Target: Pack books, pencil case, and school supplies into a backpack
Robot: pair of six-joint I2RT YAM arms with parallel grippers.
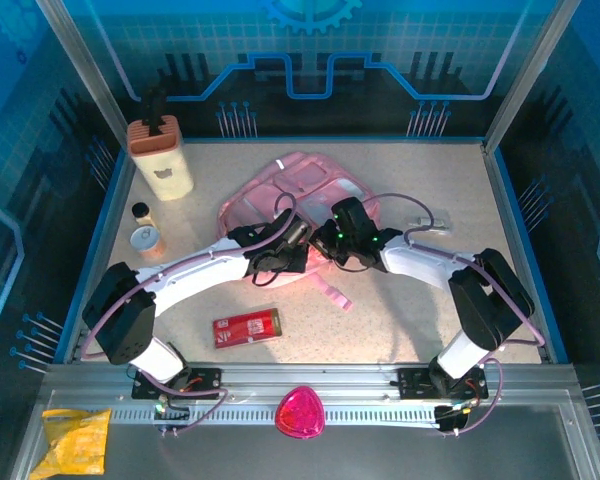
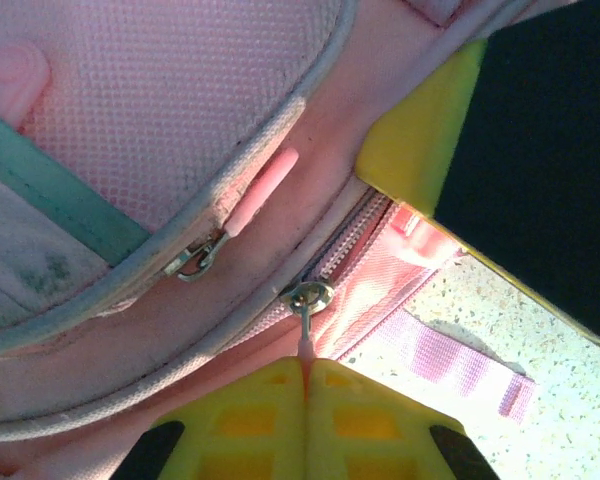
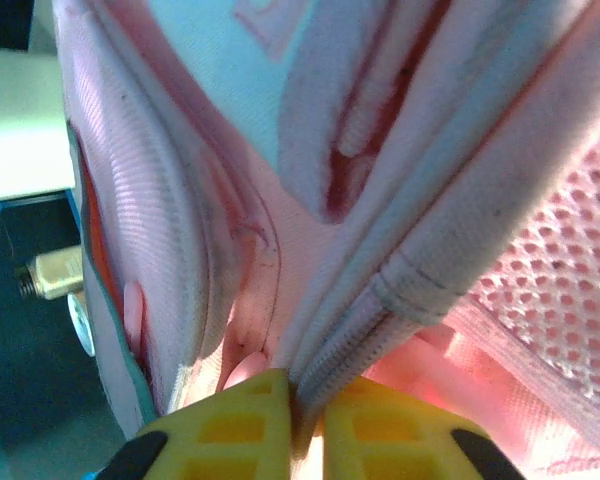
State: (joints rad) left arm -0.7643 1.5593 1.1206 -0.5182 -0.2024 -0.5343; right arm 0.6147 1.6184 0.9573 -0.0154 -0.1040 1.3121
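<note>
Nearest the overhead lens, on the metal rail (image 1: 380, 405) in front of the arm bases, sit a crumpled yellow bag (image 1: 75, 440) and a magenta rounded piece (image 1: 300, 412). Beyond them spreads the speckled bench (image 1: 400, 310). The pink backpack (image 1: 315, 180) lies flat at its middle, toward the far side, and both arms meet at the pack's near edge.

The left pincer (image 2: 305, 375) is clenched on the thin pink zip pull (image 2: 305, 338), just below the slider's metal ring. The right pincer (image 3: 302, 395) is clamped on a zip-edged seam of the backpack.

A tall beige box (image 1: 163, 160) stands at the far left corner, with two small jars (image 1: 143, 238) near it. The red pencil case (image 1: 246, 327) lies flat near the front, between the arms and well apart from the backpack. The pale oblong school supply (image 1: 427, 222) lies near the backpack's right side.
</note>
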